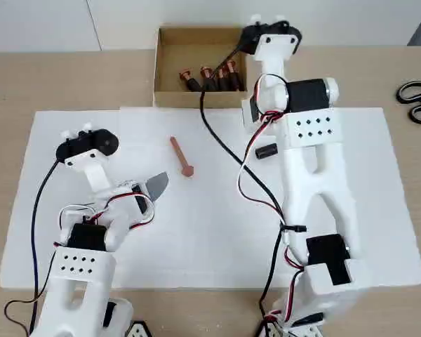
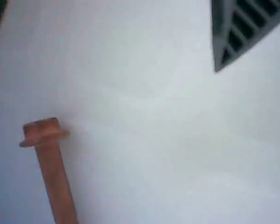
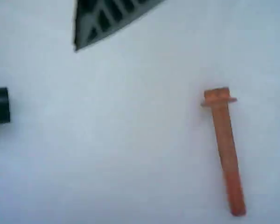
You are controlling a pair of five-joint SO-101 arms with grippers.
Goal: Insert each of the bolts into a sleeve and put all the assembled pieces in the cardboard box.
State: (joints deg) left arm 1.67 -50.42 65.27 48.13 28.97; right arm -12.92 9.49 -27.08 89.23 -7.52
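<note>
The loose bolt (image 1: 182, 156) lies flat on the white mat (image 1: 196, 239), near the mat's middle, with its head toward the arms' bases and its shaft pointing toward the box (image 1: 156, 63). The left gripper (image 1: 156, 184) sits low over the mat just beside the bolt's head, on the side nearer its own base, and does not touch it. I cannot tell whether it is spread or pressed together. In the left wrist view the bolt (image 2: 49, 168) lies bare on the mat, apart from the gripper's grey tip.

The right arm (image 1: 309, 140) stretches toward the box. The right gripper (image 3: 107, 21) hangs over the mat and holds nothing visible; its state cannot be told either. 1 black sleeve (image 1: 266, 150) lies on the mat right against this arm, well apart from the bolt.

The box stands on the desk (image 1: 56, 77) at the mat's far edge, with 4 assembled pieces (image 1: 210, 78) lying side by side inside. Scissors (image 1: 417, 100) rest on the desk at the far right.
</note>
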